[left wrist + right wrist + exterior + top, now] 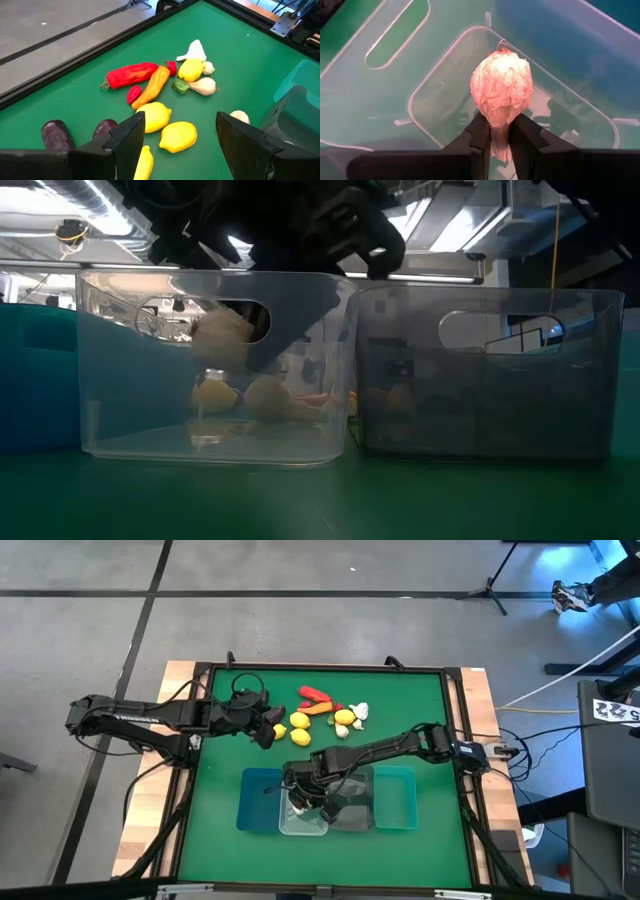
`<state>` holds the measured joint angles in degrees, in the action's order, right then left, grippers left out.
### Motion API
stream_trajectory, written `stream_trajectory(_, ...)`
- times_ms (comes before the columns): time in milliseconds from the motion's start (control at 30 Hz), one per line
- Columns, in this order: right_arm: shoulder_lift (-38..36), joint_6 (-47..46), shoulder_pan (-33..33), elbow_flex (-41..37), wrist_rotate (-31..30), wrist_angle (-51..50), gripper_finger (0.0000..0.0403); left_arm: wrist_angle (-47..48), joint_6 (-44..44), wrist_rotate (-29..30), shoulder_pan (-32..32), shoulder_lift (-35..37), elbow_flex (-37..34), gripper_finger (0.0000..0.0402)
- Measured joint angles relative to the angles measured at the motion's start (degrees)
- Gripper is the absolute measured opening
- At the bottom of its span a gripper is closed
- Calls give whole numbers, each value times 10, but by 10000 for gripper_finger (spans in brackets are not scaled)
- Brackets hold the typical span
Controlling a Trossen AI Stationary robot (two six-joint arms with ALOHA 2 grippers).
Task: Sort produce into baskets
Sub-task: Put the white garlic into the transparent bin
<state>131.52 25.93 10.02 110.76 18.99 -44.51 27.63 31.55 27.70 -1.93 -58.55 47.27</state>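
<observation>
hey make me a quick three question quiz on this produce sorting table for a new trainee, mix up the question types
1. True or false: the right gripper is shut on a garlic bulb above the clear bin.
2. Multiple choice: which bin stands at the far left of the row in the high view? A. the teal bin B. the blue bin C. the dark grey bin
3. Fill in: the left gripper hovers with its jaws ____ over the loose yellow lemons.

Key: 1. true. 2. B. 3. open.
</observation>
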Motion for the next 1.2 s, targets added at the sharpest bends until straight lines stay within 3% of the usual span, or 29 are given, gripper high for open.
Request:
stream_trajectory(200,0,-4,0,0,-3,-2,59,0,0,0,0,0,0,237)
stream_trajectory(467,0,-14,0,0,-4,-2,107,0,0,0,0,0,0,237)
stream_trajectory(667,0,-14,0,0,-11,-1,116,4,0,0,0,0,0,237)
stream_trajectory(867,-19,6,0,0,-75,-13,117,4,-1,0,0,0,0,237)
stream_trajectory(1000,-40,18,-3,21,-134,-66,118,5,-1,0,0,0,0,237)
stream_trajectory(1200,-77,7,-32,51,-135,-170,118,5,-1,0,0,0,0,237)
